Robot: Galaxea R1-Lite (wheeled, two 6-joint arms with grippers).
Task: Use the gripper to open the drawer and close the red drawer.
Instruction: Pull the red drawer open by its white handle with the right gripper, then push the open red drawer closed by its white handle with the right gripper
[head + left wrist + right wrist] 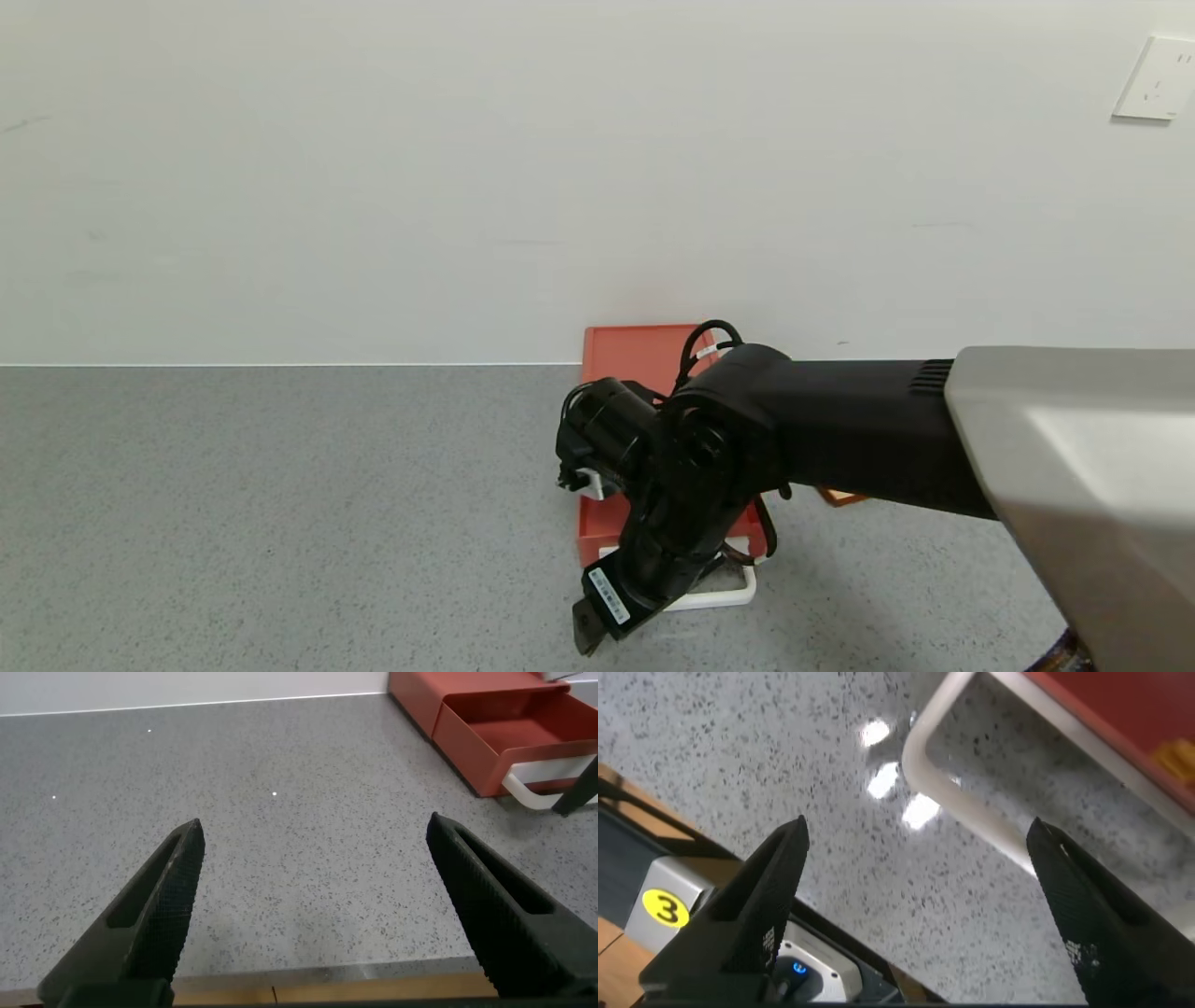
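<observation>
Right claw (915, 896) spread wide, empty, just off the white loop handle (971, 812).
Red drawer (644, 439) sits on the grey bench (280, 513), tray slid out; left claw (318, 905) open, empty, well clear of drawer.

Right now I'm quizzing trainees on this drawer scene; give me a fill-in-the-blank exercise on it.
1. The red drawer's tray stands ____.
2. Its white loop handle lies on the grey ____.
3. The right gripper's jaws are ____, near the handle.
4. The left gripper holds ____.

Answers: open; countertop; open; nothing
</observation>
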